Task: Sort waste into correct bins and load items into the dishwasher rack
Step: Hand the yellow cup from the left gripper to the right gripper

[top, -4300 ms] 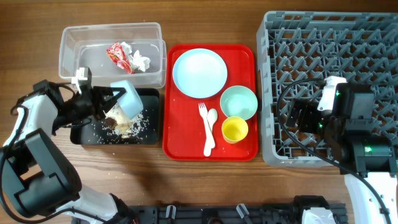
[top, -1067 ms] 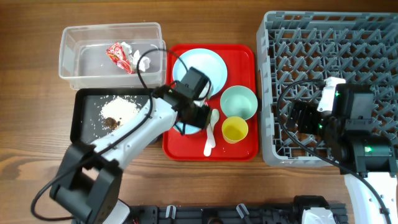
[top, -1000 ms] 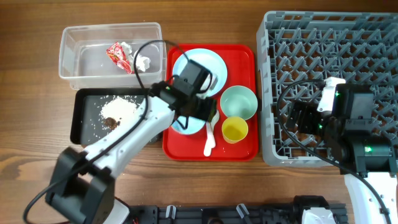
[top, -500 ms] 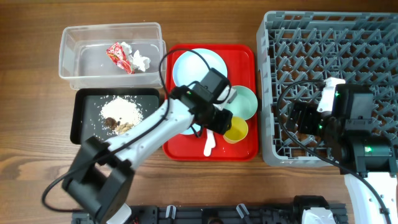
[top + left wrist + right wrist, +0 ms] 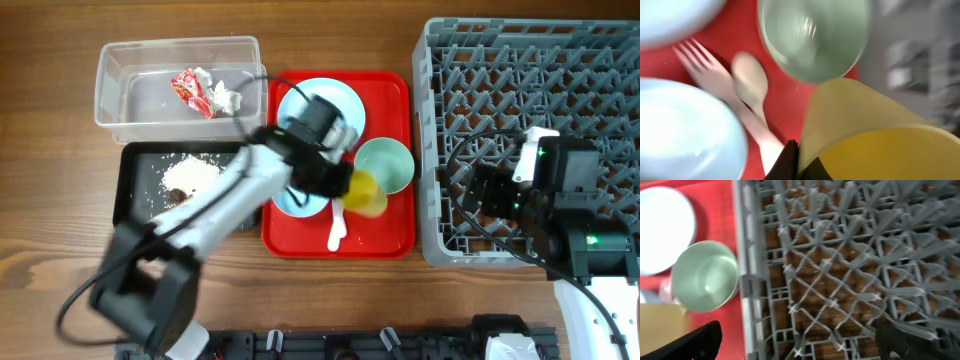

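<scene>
Cup, small, yellow; 1 piece, in hand.

Overhead: yellow cup is pinched at the rim by the left pincer. It is blurred and tilted, and seemingly lifted off the red tray. The mint green bowl lies just beyond the pincer, toward the dishwasher rack. The pale blue bowl sits just behind the pincer, under the arm. The pale blue plate is near, to 1 side, and partly covered. The white spoon lies just beside the cup. The right pincer is well apart from the cup, over the rack.

Left wrist: 1 dark finger presses the outside of the cup wall. The 2nd finger is not clearly shown. The mint bowl is ahead of the pincer. The spoon and white fork lie ahead and to the left, on the tray.

Right wrist: the right pincer is spread wide and holds nothing. Rack pegs lie directly beneath it, with the mint bowl beyond the rack wall to its left.

Handling, judged: the cup is light, stiff and smooth, and not fragile. A rim pinch is a practical hold, with 1 finger inside and 1 outside. A cup held this way may pivot or slip, so it is best carried slowly and set mouth-down between the pegs.
</scene>
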Controlling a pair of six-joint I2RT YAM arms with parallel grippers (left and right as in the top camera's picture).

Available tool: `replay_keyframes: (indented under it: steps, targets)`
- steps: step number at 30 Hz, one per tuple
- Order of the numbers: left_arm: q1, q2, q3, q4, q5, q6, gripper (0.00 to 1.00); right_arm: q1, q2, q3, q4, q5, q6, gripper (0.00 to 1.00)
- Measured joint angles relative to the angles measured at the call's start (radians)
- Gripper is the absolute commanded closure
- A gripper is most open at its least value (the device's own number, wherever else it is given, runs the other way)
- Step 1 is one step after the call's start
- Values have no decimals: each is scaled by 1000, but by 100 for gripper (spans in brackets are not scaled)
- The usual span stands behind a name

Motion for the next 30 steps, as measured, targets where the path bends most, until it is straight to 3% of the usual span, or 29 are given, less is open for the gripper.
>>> replay_keyframes:
  steps: [3,7,11,17,30]
  targets:
    - [129,-70,13,91,147,-39,96,0,1,0,49,2,16,0]
    - [281,-68,23,201,314,-184,96,0,39,2,78,-211,-39,0]
    - [327,-20,24,338,547,-290,96,0,118,2,91,-541,-156,0]
    - [305,40,24,382,803,-348,96,0,248,2,187,-926,-308,0]
    - [229,43,24,423,893,-366,96,0,443,2,549,-1394,-323,0]
